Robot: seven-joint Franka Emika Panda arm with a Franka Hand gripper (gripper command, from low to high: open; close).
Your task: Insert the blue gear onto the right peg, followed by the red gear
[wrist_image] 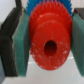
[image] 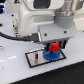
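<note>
Gripper point(image: 54, 46) clamped on red gear point(wrist_image: 48, 44), pads point(wrist_image: 21, 42) at 3 and 9 o'clock. Blue gear point(image: 50, 55) directly beneath, seated on plate point(image: 33, 58). Red gear bore vertical; peg hidden, presumably straight down.

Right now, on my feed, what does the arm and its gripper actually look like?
The arm is bulky, with smooth white rounded shells. A black cable curves along it on the exterior view's left. The gripper is a light-grey block under a grey round mount with two black fingers lined with teal-green pads. No readable markings show.
</note>
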